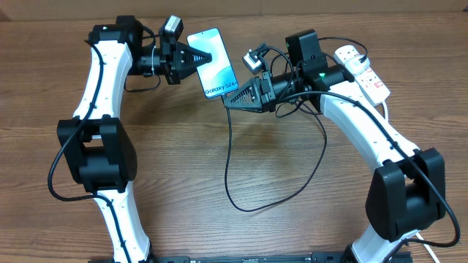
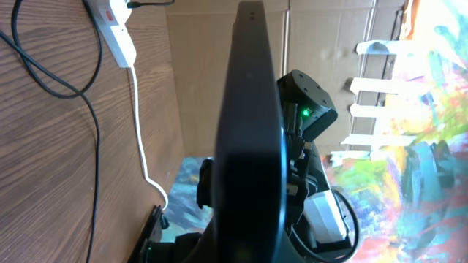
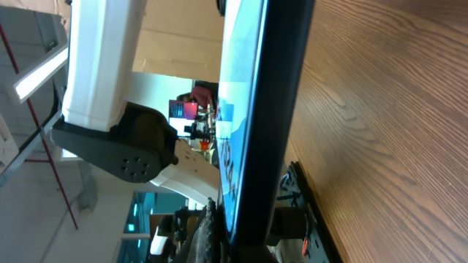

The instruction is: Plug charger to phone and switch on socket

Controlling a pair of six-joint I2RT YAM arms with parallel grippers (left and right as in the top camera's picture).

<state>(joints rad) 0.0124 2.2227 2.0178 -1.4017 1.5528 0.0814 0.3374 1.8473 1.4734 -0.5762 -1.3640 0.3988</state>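
A loop of the charger [image 1: 227, 157], a thin black cable, lies nearest on the wooden tabletop [image 1: 168, 183]. From there it climbs to the tip of the right tool [image 1: 228, 103]. That tool is clenched at the lower corner of the phone [image 1: 216, 69]; whether the connector sits between its fingers cannot be told. The phone is raised and tilted, its blue screen facing up, between the two arms. The left tool [image 1: 207, 56] is clamped on the phone's long left edge. Farthest, at the right back of the tabletop, lies the socket [image 1: 363, 73], a white strip with red switches and its thick white cord [image 2: 139, 109].
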